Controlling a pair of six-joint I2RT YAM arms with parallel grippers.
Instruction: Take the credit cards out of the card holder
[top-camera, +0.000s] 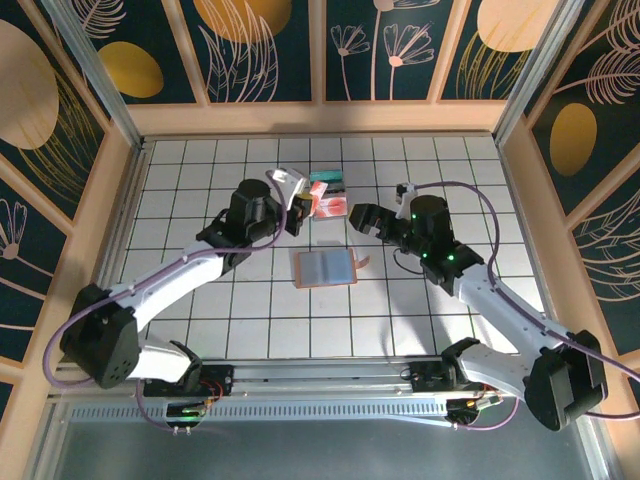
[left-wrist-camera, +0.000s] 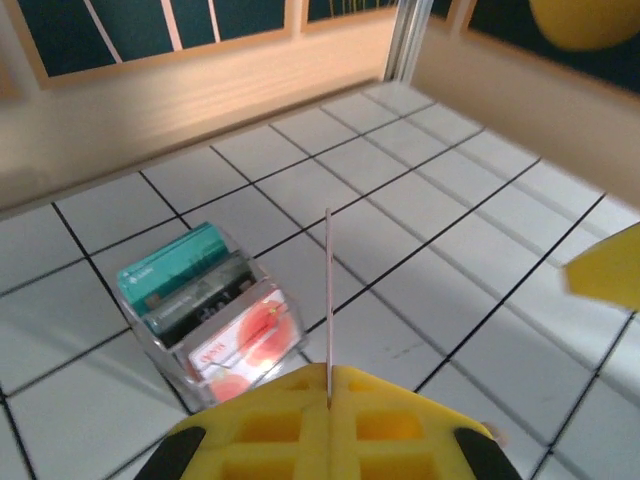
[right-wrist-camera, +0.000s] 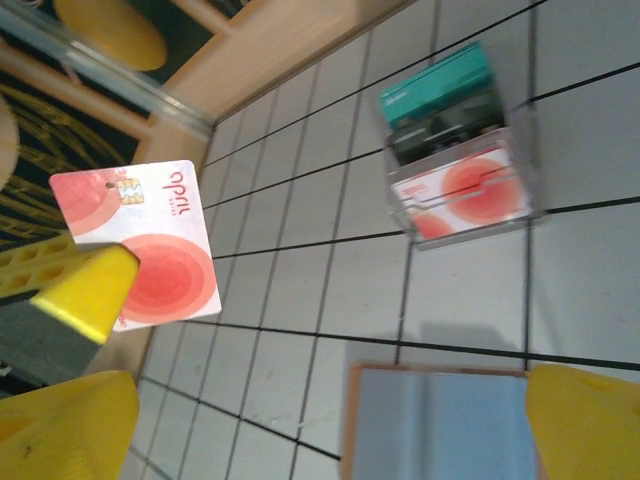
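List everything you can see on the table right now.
held card: one, pink-white with red circles, in left gripper
card holder: one, tan, blue-grey inside, open mid-table
clear box: one, transparent, beyond the card holder
teal card: one, teal, back of box
dark card: one, dark grey, middle of box
pink card: one, pink-white and red, front of box
table: one, white grid tiles
left gripper: one, yellow fingers, shut on held card
right gripper: one, yellow fingers, open near card holder
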